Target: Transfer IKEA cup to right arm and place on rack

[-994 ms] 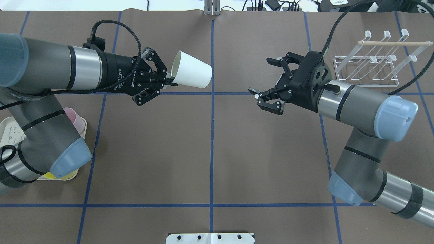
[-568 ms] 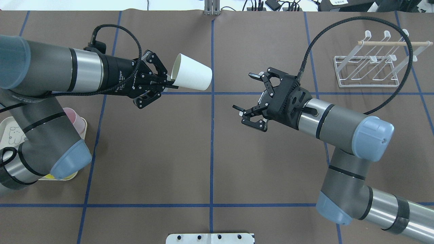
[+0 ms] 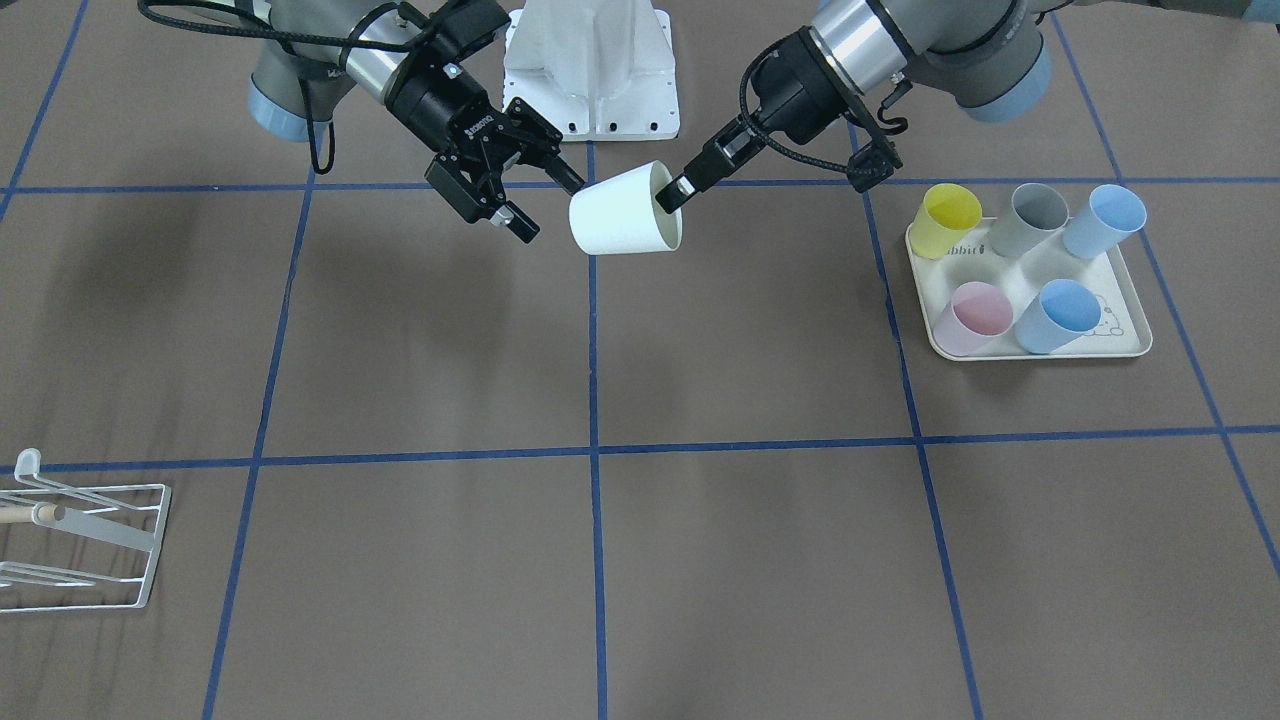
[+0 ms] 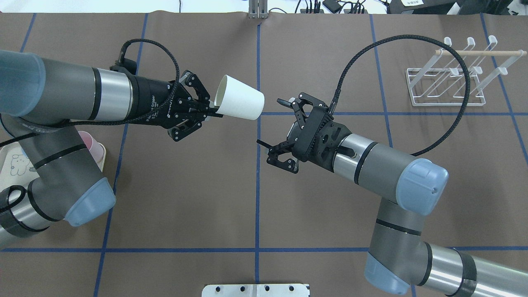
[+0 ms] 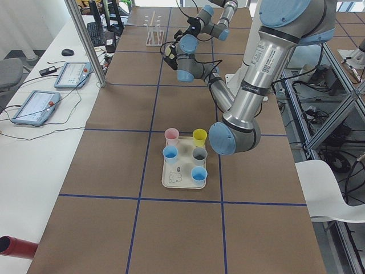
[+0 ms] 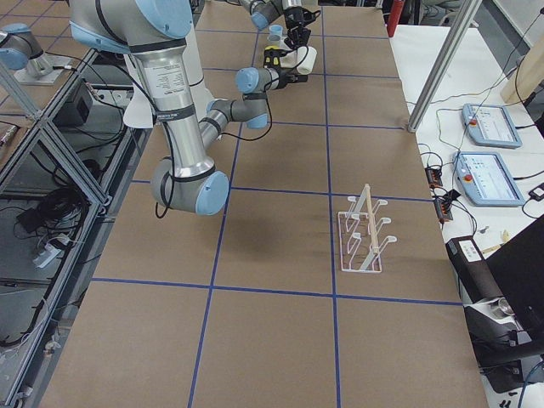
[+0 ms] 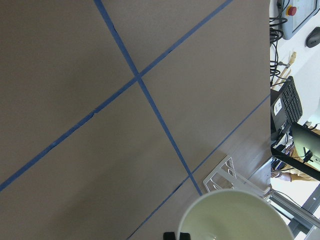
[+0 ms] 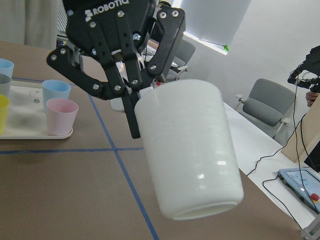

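Left gripper (image 4: 213, 112) pinches the white cup (image 4: 241, 103) by its rim, holding it sideways above the table (image 4: 185, 185). Right gripper (image 4: 270, 121) gapes wide and empty, just beside the cup's base

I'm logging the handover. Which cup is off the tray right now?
The white cup, held sideways in mid-air by the left gripper pinching its rim. The five coloured cups all stand upright on the tray.
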